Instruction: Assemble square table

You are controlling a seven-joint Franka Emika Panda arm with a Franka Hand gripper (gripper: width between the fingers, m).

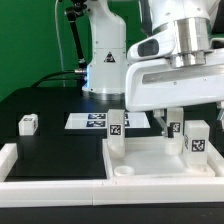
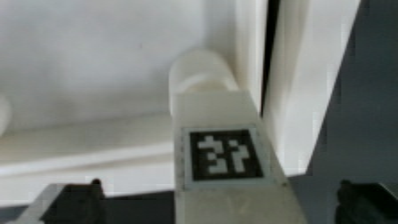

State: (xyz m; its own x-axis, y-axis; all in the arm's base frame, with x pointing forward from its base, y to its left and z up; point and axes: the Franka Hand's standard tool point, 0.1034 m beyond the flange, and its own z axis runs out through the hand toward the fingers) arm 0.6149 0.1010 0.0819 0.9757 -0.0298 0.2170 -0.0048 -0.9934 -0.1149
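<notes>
The white square tabletop (image 1: 150, 162) lies flat at the front right, against the border rails. Three white tagged legs stand on it: one at the far corner on the exterior view's left (image 1: 117, 125), one further back (image 1: 176, 125) and one on the exterior view's right (image 1: 198, 141). Another leg (image 1: 28, 123) lies loose on the black table on the exterior view's left. My gripper (image 1: 170, 113) hangs over the tabletop's front right corner, open. In the wrist view a tagged leg (image 2: 226, 150) stands between the spread fingers (image 2: 71, 203) with gaps on both sides; the gripper (image 2: 217, 203) holds nothing.
The marker board (image 1: 92, 120) lies flat behind the tabletop. White border rails (image 1: 60, 188) run along the front edge and the exterior view's left. The robot's base (image 1: 105, 60) stands at the back.
</notes>
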